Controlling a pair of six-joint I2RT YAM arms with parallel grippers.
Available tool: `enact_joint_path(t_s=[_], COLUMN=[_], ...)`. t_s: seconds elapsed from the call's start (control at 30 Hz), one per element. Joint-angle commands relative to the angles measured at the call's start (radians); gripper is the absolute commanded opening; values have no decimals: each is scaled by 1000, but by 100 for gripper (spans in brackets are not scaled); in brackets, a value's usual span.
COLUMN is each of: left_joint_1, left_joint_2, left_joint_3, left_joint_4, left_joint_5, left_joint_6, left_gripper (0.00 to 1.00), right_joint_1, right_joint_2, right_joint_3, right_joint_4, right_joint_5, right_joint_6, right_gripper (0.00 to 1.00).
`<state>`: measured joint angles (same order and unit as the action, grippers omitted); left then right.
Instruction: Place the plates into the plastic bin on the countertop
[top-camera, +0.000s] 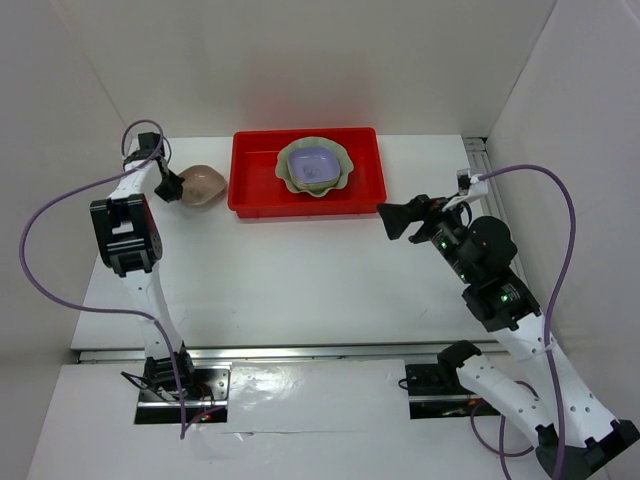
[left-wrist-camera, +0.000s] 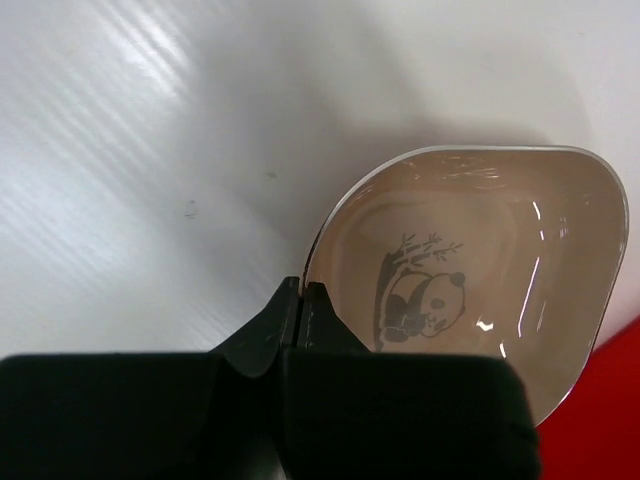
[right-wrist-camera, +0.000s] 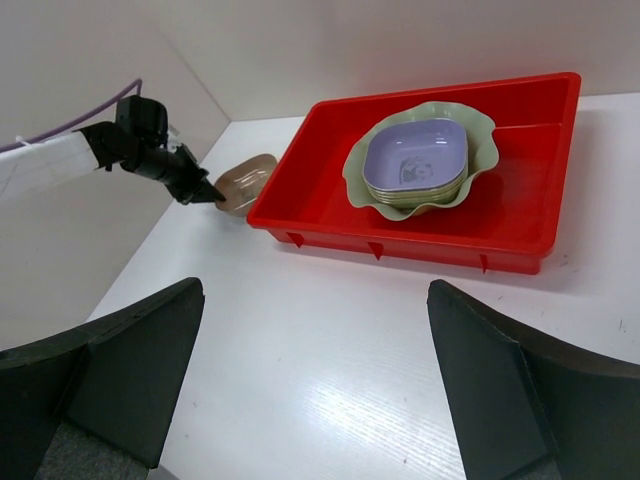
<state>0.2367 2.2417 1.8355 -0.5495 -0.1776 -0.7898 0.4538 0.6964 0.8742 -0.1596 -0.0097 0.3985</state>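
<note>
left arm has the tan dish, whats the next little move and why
Probably lift the tan dish a little and carry it right, over the rim of the bin. The left gripper is shut on the dish's edge, and the dish sits outside the bin, just beyond its left wall, while the other dishes are stacked inside.

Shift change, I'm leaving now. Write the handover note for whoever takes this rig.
Left gripper: shut on the rim of the tan dish, just outside the left end of the red bin.
Right gripper: open, empty, right of the bin.
Done: green plate in the bin, small dishes stacked on it, lavender dish on top.
Left to do: tan dish into the bin.
</note>
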Motion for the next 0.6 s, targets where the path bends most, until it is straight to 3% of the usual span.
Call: enact_joint_path(t_s=[0.0, 0.1, 0.37, 0.43, 0.57], left_joint_1=[36, 26, -125, -157, -217], left_joint_2=[-51, -195, -504, -534, -518], left_joint_3=[-2, -71, -105, -105, -105], left_joint_4=[-96, -32, 65, 92, 164], left_joint_5=[-23, -23, -229, -214, -50], left_joint_6=[-63, -78, -10, 20, 83], left_gripper=[0, 0, 0, 0, 0], right_joint_1=[-3, -3, -3, -3, -3], right_joint_2=[-21, -21, -66, -75, -75], right_joint_3=[-6, -6, 3, 12, 12], right_joint_4=[46, 36, 26, 15, 3], right_joint_5=[14, 14, 14, 14, 25], right_joint_6=[-7, -7, 11, 11, 20], right_gripper=[100, 100, 100, 100, 100])
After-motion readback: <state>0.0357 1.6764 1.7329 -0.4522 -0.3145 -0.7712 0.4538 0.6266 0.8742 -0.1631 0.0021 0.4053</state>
